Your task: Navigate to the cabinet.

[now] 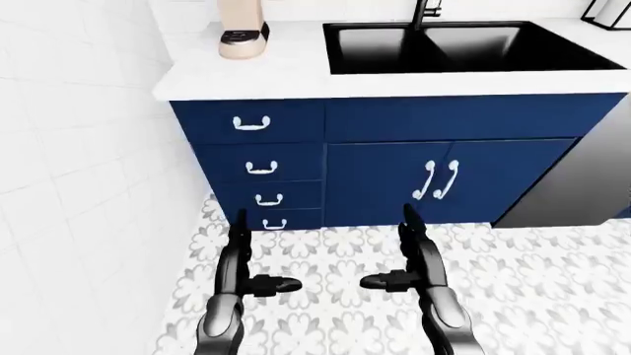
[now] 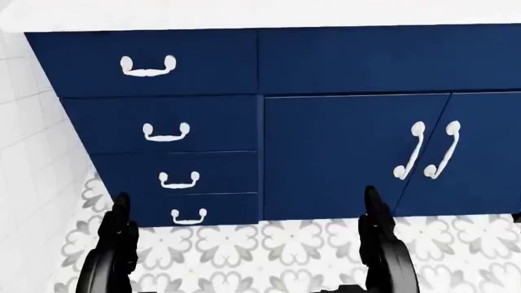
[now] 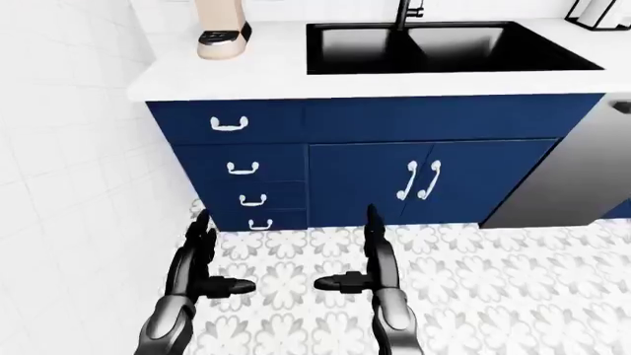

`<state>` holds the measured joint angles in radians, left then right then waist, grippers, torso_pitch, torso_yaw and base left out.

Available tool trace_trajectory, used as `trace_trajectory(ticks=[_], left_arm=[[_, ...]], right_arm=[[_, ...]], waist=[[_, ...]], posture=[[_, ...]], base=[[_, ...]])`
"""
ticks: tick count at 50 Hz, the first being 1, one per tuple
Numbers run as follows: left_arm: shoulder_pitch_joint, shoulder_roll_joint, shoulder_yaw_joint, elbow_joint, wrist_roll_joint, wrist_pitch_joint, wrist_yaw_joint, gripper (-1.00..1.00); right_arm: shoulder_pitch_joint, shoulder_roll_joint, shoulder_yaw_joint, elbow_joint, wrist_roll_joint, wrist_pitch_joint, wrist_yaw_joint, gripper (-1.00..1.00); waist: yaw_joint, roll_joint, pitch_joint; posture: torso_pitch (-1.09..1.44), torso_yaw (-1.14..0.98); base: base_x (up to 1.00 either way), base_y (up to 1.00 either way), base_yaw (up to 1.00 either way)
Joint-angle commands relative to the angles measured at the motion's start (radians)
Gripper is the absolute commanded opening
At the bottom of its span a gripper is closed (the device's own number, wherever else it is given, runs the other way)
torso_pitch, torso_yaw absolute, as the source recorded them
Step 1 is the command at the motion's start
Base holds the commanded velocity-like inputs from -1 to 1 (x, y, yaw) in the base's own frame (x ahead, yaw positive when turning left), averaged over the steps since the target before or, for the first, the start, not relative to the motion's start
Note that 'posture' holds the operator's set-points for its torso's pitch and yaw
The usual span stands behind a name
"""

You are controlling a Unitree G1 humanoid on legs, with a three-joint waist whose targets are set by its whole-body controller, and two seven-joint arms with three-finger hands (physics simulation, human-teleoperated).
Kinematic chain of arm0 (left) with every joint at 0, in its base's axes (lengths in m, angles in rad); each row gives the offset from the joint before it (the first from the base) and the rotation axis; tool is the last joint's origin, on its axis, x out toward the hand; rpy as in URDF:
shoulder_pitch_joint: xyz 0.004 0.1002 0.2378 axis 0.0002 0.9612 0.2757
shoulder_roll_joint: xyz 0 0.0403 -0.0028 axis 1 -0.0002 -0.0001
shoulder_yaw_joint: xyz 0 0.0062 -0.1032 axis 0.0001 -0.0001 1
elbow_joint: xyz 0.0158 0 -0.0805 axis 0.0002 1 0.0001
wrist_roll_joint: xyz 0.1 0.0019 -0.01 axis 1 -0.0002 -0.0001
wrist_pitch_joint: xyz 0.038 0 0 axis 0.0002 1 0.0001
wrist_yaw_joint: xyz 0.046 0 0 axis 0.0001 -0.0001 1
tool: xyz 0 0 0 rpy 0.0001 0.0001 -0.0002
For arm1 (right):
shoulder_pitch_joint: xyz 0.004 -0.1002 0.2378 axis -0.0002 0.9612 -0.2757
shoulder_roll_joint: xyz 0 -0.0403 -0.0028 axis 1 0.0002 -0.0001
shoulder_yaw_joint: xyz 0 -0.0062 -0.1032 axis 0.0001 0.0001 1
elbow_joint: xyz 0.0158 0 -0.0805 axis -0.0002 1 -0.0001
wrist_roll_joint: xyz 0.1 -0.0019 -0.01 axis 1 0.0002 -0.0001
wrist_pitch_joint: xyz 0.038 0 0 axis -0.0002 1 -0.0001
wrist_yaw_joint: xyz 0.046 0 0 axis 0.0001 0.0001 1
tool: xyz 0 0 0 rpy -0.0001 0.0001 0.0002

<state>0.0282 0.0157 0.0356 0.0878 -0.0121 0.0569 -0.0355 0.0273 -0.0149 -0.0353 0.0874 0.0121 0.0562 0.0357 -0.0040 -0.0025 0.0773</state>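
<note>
A navy blue base cabinet stands under a white counter, ahead of me. It has a stack of several drawers on the left and a pair of doors with white handles under the sink. My left hand and right hand are both open and empty, held low over the patterned floor, short of the cabinet. The head view shows the drawers and doors close up.
A black double sink with a faucet sits in the counter. A beige appliance stands at the counter's left end. A white tiled wall runs along the left. A grey appliance front adjoins the cabinet on the right.
</note>
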Motion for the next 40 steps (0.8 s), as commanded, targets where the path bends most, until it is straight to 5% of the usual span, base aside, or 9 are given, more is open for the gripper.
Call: trace_trajectory(ticks=[1,3,5,7,8,19,25,35,40], left_arm=[[-0.033,0.002,0.002,-0.074,-0.007,-0.063,-0.002,1.0],[-0.037,0.004,0.002,-0.064,-0.006,-0.068,-0.003,1.0],[-0.033,0.003,0.001,-0.069,-0.006,-0.066,-0.003,1.0],[-0.038,0.004,0.003,-0.054,-0.006,-0.077,-0.004,1.0],[-0.035,0.004,0.002,-0.063,-0.006,-0.071,-0.004,1.0],[-0.037,0.005,0.008,-0.085,-0.02,-0.039,-0.007,1.0],[-0.077,0.017,0.035,-0.102,-0.007,-0.04,0.034,1.0],[-0.151,0.088,0.143,-0.709,-0.115,0.355,0.091,1.0],[-0.263,0.138,0.295,-0.944,-0.308,0.666,0.151,1.0]], right_arm=[[-0.027,-0.004,-0.007,-0.096,0.017,-0.048,0.006,1.0],[-0.029,-0.005,-0.008,-0.093,0.017,-0.05,0.005,1.0],[-0.02,-0.004,-0.005,-0.112,0.018,-0.039,0.006,1.0],[-0.018,-0.002,-0.003,-0.117,0.016,-0.038,0.005,1.0],[-0.02,-0.003,-0.004,-0.112,0.016,-0.041,0.006,1.0],[-0.015,-0.002,-0.004,-0.123,0.015,-0.041,0.004,1.0],[-0.025,0.0,-0.047,-0.234,0.123,0.049,0.01,1.0],[-0.087,-0.055,-0.106,-0.838,0.138,0.527,-0.031,1.0],[-0.184,-0.068,-0.151,-1.055,0.18,0.761,-0.06,1.0]], waist=[[-0.002,-0.008,-0.001],[0.007,-0.001,-0.061],[0.006,-0.007,-0.018],[0.007,-0.008,-0.069],[0.008,-0.008,-0.074],[0.008,-0.004,-0.086],[0.008,-0.005,-0.093],[0.007,-0.005,-0.086],[0.007,-0.001,-0.085]], posture=[[0.0,0.0],[0.0,0.0],[0.0,0.0],[0.0,0.0],[0.0,0.0],[0.0,0.0],[0.0,0.0],[0.0,0.0],[0.0,0.0]], base=[[0.0,0.0,0.0],[0.0,0.0,0.0],[0.0,0.0,0.0],[0.0,0.0,0.0],[0.0,0.0,0.0],[0.0,0.0,0.0],[0.0,0.0,0.0],[0.0,0.0,0.0],[0.0,0.0,0.0]])
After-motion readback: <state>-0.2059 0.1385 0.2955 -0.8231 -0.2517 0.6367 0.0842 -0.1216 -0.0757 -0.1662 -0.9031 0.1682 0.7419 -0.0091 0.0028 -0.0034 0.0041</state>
